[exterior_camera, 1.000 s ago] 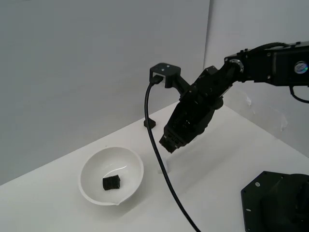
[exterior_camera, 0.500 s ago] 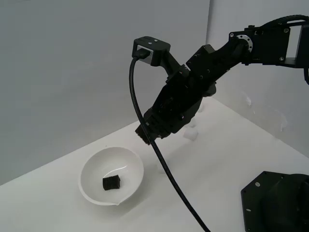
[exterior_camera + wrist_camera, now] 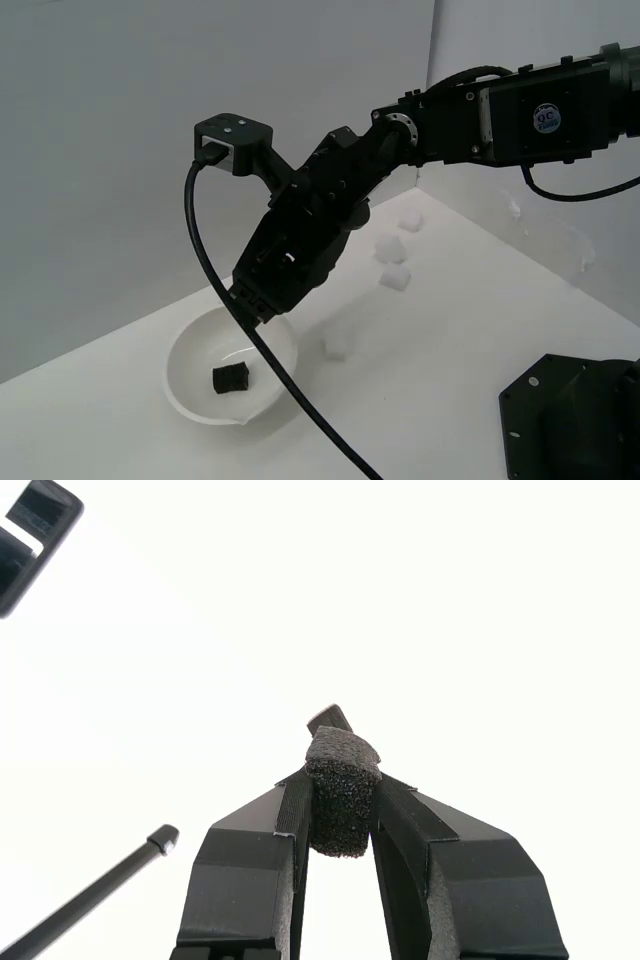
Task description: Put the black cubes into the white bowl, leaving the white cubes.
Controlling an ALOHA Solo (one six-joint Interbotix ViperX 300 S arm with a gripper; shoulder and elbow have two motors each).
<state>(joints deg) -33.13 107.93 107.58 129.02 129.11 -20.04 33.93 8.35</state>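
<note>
The white bowl (image 3: pixel 190 388) sits on the white table at the exterior view's left. A black cube (image 3: pixel 231 378) lies on its floor. My gripper (image 3: pixel 256 304) hangs just above the bowl's far rim. It is shut on another black cube (image 3: pixel 342 790), which the wrist view shows squeezed between the fingertips. A small dark corner (image 3: pixel 328 720) peeks out beyond the held cube. White cubes lie on the table to the exterior view's right of the bowl: one close (image 3: pixel 338 345), two farther (image 3: pixel 397 278), one at the back (image 3: pixel 410 222).
The arm's black cable (image 3: pixel 215 290) loops down across the bowl's front. A black base unit (image 3: pixel 570 420) fills the exterior view's lower right corner. In the wrist view a black bracket (image 3: pixel 30 535) and a thin black rod (image 3: pixel 90 895) show against the washed-out white.
The arm has swung toward the exterior view's left and downward, from over the white cubes to just above the bowl's rim. The bowl and the cube inside it have not moved.
</note>
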